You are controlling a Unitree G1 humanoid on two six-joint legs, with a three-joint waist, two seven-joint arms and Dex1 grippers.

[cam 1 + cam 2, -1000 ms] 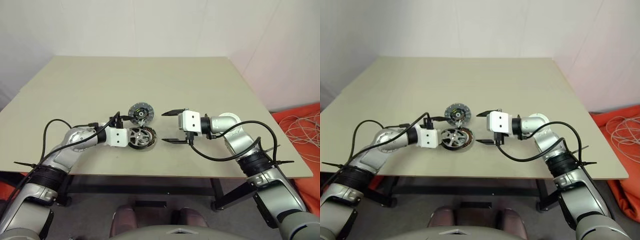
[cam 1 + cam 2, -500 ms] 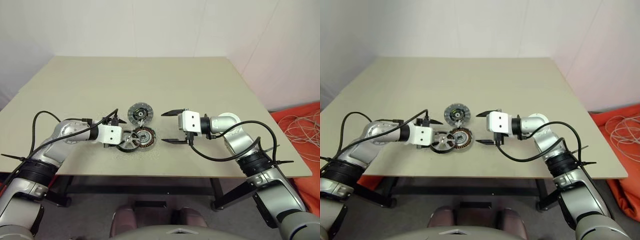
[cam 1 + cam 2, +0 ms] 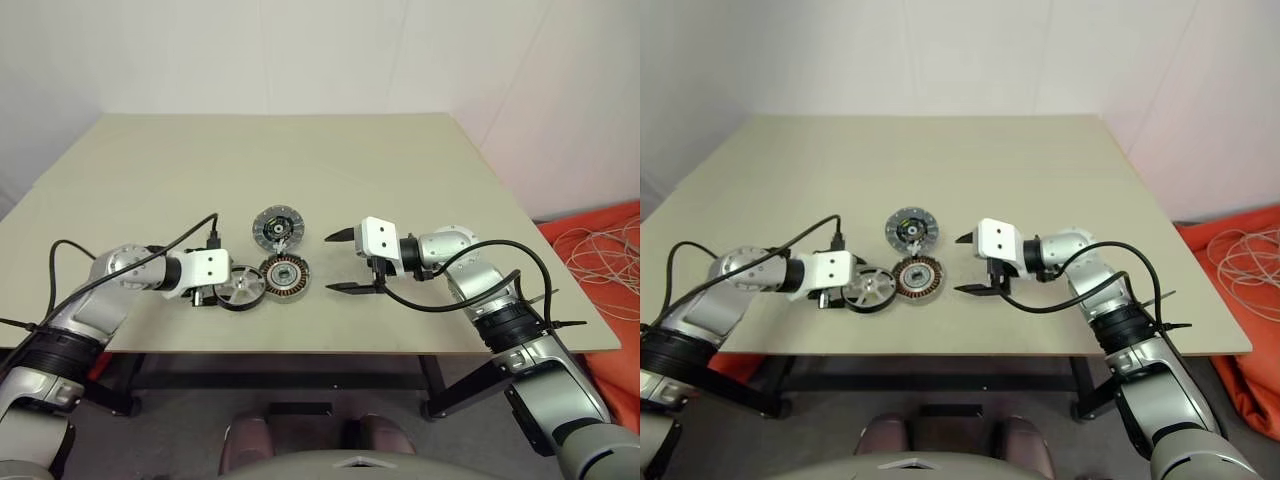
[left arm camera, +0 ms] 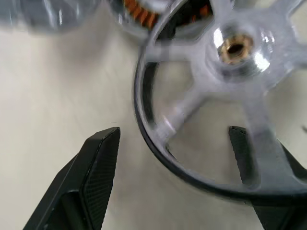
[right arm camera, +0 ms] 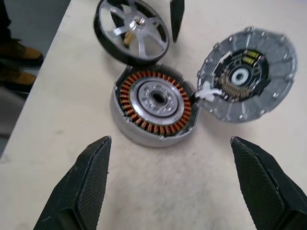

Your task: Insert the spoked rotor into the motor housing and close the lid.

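Note:
The motor housing (image 3: 284,277) sits near the table's front edge with its copper windings and silver hub uncovered. Just behind it lies the lid (image 3: 277,227), a dark patterned disc, flat on the table. The spoked rotor (image 3: 240,287) is tilted, just left of the housing with its edge close to the housing's rim. My left gripper (image 3: 225,290) is open at the rotor. In the left wrist view its fingers (image 4: 98,172) straddle the black rim, one outside with a small gap, one inside under the spokes. My right gripper (image 3: 330,263) hangs open just right of the housing, holding nothing.
The beige table (image 3: 400,180) stretches far back and to both sides of the parts. Its front edge runs close below the housing. Black cables loop from both forearms. An orange cloth with white cable (image 3: 600,250) lies on the floor at the right.
My left gripper has swung left and rolled, taking the rotor off the housing to its left side and uncovering the windings. The right gripper has tipped slightly downward but stays in place.

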